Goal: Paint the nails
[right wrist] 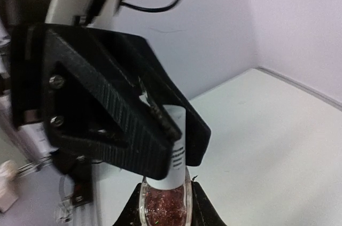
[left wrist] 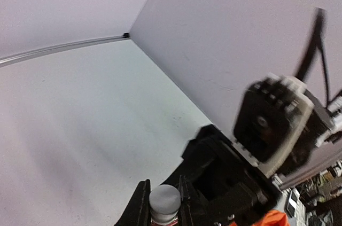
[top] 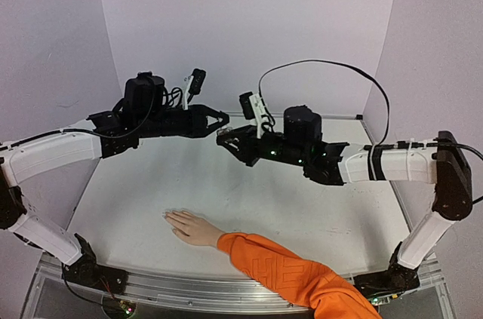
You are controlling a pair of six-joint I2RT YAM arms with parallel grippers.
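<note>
Red glitter bottle (right wrist: 163,209) between right fingers (right wrist: 204,211), cap (left wrist: 164,200) between left fingers (left wrist: 140,207): wrist-only details.

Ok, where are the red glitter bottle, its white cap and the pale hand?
Red glitter glass bottle (right wrist: 163,207): right wrist view, its body.
White cylindrical cap (right wrist: 176,154): right wrist view, its side.
Pale beige orange-sleeved hand (top: 190,227): top view, its back.

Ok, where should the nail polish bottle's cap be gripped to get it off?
On the white cap's straight sides, from the side, across its axis. It is a slim cylinder standing clear of the glittery bottle, whose glass the right jaws pinch.
</note>
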